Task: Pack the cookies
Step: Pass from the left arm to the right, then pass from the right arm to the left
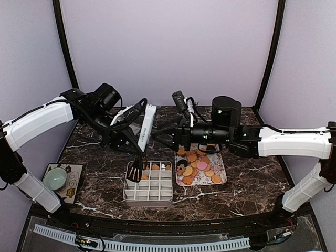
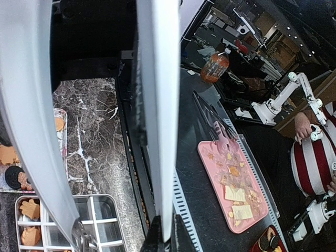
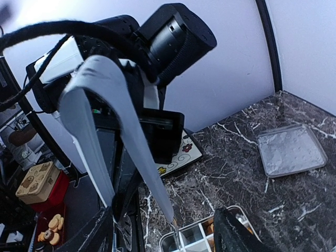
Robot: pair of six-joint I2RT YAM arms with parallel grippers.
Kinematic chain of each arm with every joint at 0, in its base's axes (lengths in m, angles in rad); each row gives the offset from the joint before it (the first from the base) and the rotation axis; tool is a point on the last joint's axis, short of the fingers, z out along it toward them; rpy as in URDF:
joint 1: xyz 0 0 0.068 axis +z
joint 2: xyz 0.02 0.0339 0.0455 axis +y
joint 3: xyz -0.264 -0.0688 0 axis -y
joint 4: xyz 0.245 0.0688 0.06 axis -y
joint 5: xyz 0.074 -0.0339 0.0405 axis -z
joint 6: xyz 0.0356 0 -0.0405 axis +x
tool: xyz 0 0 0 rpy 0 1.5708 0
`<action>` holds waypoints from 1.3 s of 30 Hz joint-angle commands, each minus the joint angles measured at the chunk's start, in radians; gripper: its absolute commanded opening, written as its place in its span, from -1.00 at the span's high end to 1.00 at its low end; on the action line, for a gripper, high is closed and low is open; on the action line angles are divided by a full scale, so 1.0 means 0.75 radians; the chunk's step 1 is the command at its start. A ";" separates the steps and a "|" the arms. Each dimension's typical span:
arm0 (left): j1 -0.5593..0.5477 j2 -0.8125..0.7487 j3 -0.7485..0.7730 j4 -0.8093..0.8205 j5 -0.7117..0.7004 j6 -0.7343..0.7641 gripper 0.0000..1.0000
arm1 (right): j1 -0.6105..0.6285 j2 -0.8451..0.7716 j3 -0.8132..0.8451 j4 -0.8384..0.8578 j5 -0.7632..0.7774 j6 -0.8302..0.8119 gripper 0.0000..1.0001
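Cookies (image 1: pixel 192 170) heaped on flowered tray (image 1: pixel 218 162), left jaws clamped on tongs (image 1: pixel 147 128) over divided box (image 1: pixel 149 198), right jaws open

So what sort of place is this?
Likely a robotics lab: a plain-walled booth encloses the marble-look table, and the left wrist view shows another white robot arm and a person in a striped shirt beyond.

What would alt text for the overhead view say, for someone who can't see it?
Two white robot arms meet over a marble table: the left claw grips tongs over a divided box holding a few cookies, and the open right claw points at the tongs. A flowered tray of cookies sits right of the box.
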 commanded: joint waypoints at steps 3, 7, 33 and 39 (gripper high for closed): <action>0.006 -0.065 0.058 -0.046 0.110 -0.027 1.00 | 0.009 0.000 -0.004 0.005 0.012 -0.017 -0.16; 0.004 -0.064 0.067 -0.040 0.110 -0.042 1.00 | 0.045 0.066 0.088 -0.034 0.053 -0.071 -0.04; 0.008 -0.158 -0.084 0.030 0.063 -0.137 -0.15 | 0.118 0.041 -0.017 0.411 0.296 -0.034 1.00; 0.008 -0.219 -0.192 0.105 0.019 -0.207 0.18 | 0.143 0.048 -0.057 0.517 0.394 -0.038 1.00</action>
